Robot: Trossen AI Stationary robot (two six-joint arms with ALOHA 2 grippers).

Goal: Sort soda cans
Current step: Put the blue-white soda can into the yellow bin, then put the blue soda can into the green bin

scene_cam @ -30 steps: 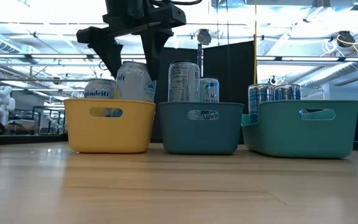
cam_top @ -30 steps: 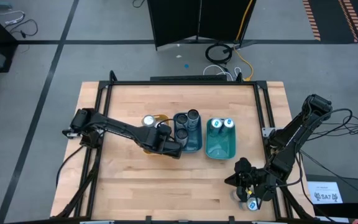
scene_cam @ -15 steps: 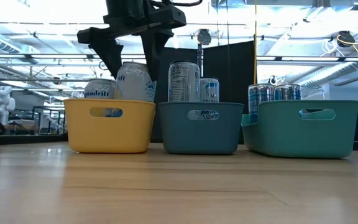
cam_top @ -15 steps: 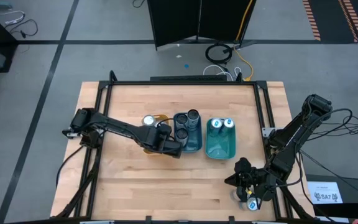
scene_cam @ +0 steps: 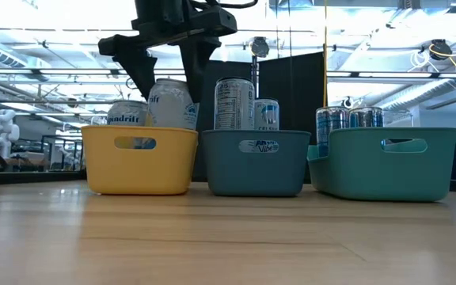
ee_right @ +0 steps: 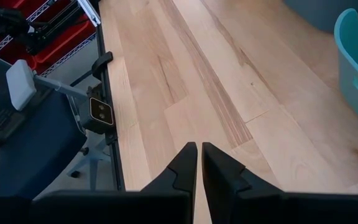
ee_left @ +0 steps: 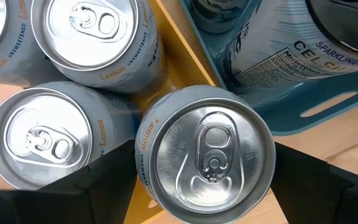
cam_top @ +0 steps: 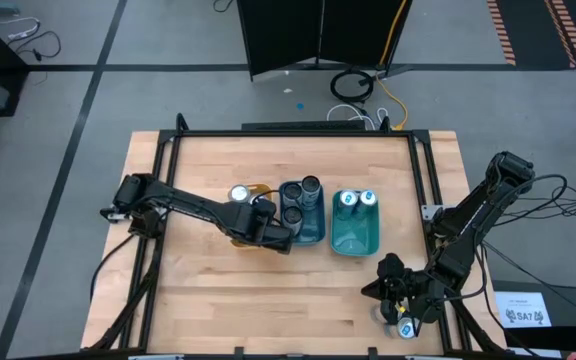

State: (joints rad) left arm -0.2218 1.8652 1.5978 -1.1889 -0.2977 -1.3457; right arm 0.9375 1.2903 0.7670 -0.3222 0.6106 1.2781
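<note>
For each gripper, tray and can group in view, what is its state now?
left gripper: fingers astride a silver can at the yellow tray
right gripper: shut, empty, over the table
yellow tray: holds upright silver cans
middle teal tray: holds upright cans
right teal tray: holds two upright cans

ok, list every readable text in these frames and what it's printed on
"Lemon UNSWEETENED": side of the silver can in the yellow tray.
"Lemon": side of the neighbouring silver can.
"SPARKLING" and "CELS", cut off: tall can in the dark teal tray.
"Vibe": can in that tray, seen through the handle slot in the low view.
"indrift", partly hidden: can in the yellow tray.
Nutrition panels: too small to read.
</note>
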